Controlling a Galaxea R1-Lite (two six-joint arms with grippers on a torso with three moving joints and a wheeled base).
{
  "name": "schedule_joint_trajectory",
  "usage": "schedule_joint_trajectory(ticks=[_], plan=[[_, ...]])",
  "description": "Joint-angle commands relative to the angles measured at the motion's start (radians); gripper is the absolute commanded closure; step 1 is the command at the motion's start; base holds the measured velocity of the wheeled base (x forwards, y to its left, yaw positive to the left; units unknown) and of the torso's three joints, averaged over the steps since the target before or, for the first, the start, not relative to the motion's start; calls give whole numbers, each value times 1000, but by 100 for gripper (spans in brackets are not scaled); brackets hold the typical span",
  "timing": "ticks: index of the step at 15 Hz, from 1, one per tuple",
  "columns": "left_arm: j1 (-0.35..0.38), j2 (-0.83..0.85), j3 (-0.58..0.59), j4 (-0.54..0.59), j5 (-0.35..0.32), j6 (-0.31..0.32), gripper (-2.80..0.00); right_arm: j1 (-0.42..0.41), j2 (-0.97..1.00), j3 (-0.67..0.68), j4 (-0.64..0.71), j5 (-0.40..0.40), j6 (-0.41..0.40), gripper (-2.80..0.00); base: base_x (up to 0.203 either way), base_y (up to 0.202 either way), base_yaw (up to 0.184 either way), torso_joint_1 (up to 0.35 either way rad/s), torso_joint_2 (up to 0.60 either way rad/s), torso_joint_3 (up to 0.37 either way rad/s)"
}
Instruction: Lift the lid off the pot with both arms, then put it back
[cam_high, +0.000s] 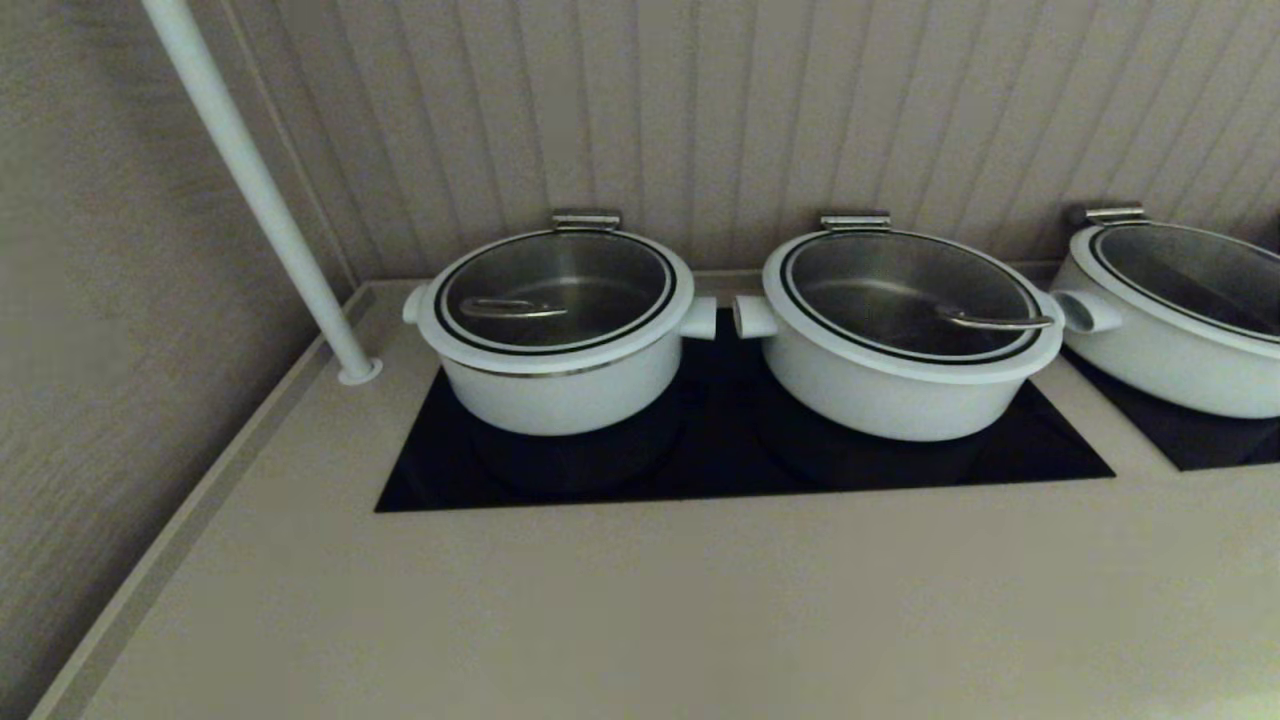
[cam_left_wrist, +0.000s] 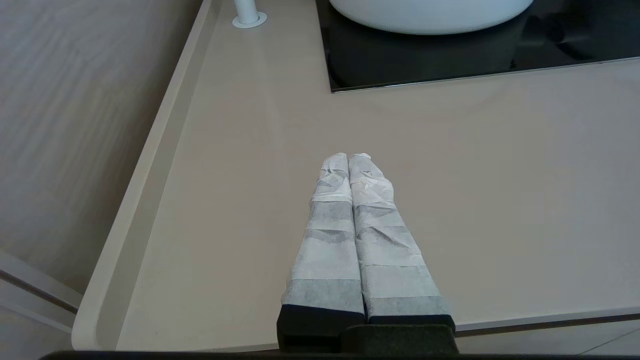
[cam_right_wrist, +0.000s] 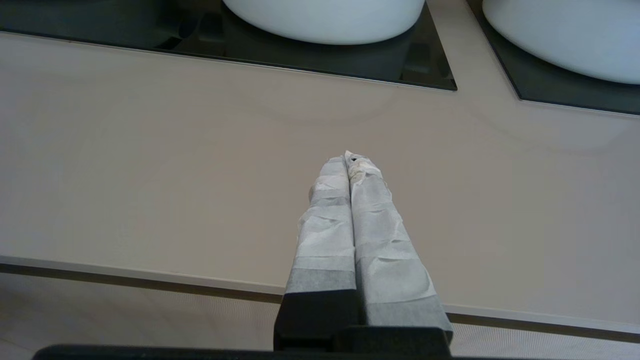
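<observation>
Lid (cam_high: 556, 293) in place: the round glass lid, white-rimmed with a black ring and a looped wire handle, sits flat on the straight-sided white pot (cam_high: 560, 385), which stands on the left part of the black cooktop (cam_high: 720, 470) set into the beige counter (cam_high: 650, 620). Just beside it on the same glass stands a wider tapering pot (cam_high: 900, 385), their stub handles nearly meeting; a third pot (cam_high: 1170, 360) occupies a second cooktop at far right. A white pole (cam_high: 255, 190) rises from the counter's back-left corner. The head view shows all of this but neither of my arms. Only the wrist views show them: my left gripper (cam_left_wrist: 348, 157) hovers over bare counter near its front edge, taped fingers pressed together on nothing, with the pot's base (cam_left_wrist: 430, 15) and the pole's foot (cam_left_wrist: 248, 19) well ahead. My right gripper (cam_right_wrist: 350, 159) hangs likewise over the front counter, fingers closed and empty, facing the wider pot's underside (cam_right_wrist: 325, 20) and the third pot (cam_right_wrist: 565, 40).
</observation>
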Motion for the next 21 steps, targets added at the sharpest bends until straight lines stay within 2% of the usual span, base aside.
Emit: schedule_joint_trajectory(ticks=[1,5,21], plan=[[0,-2,0,0,0,-1,0,0,1,0,0,1,-1,0,0,0,0,0,0,0],[0,0,0,0,13,-42,0,0,1,0,0,1,-1,0,0,0,0,0,0,0],[0,0,0,0,14,-44,0,0,1,0,0,0,-3,0,0,0,0,0,0,0]])
